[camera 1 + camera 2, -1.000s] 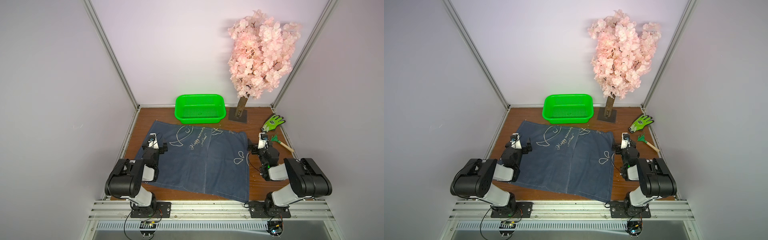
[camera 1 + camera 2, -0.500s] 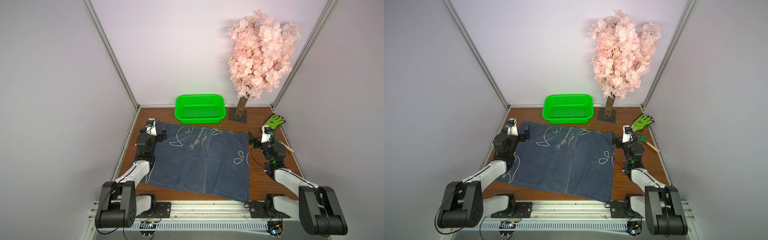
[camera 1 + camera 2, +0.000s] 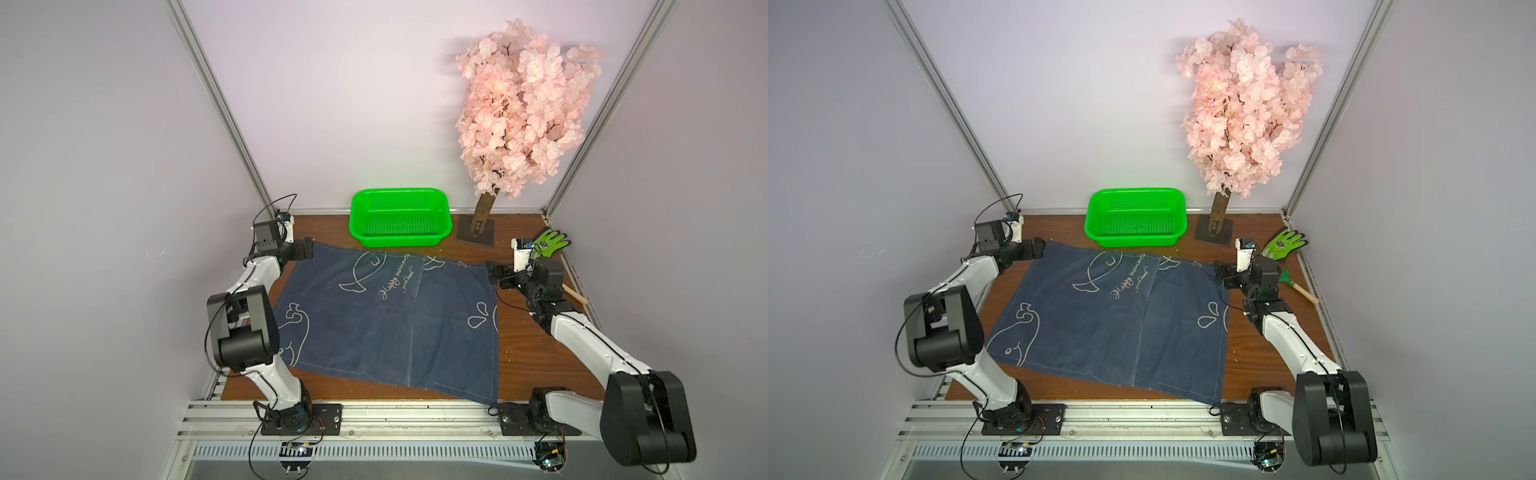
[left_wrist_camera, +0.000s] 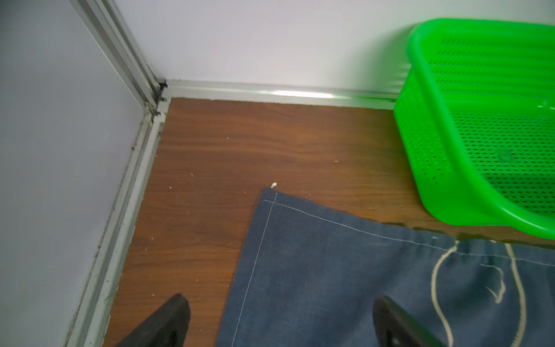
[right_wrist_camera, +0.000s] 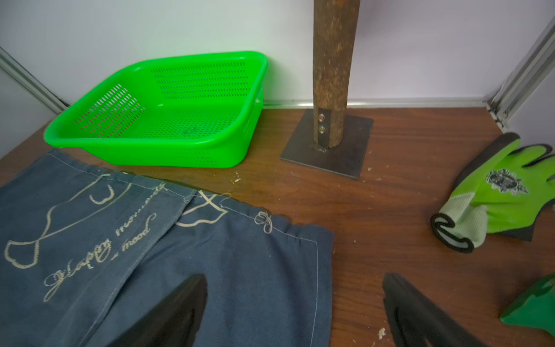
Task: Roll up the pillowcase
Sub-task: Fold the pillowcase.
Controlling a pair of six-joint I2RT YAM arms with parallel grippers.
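Pale lilac walls (image 3: 353,104) enclose the brown wooden worktop (image 3: 517,365), where the large navy denim-like pillowcase (image 3: 374,324) with white fish drawings lies flat, unrolled, mid-worktop. My left gripper (image 4: 279,303) straddles its far left edge, my right gripper (image 5: 294,279) its far right edge, both released, holding nothing.

Navy pillowcase (image 3: 386,316) with white line-drawn fish, droplets and cursive lettering; bright green perforated basket (image 3: 400,217); pink blossom tree (image 3: 524,104), brown trunk; green-and-white glove (image 5: 495,192); brown wood-grain table (image 3: 523,349)
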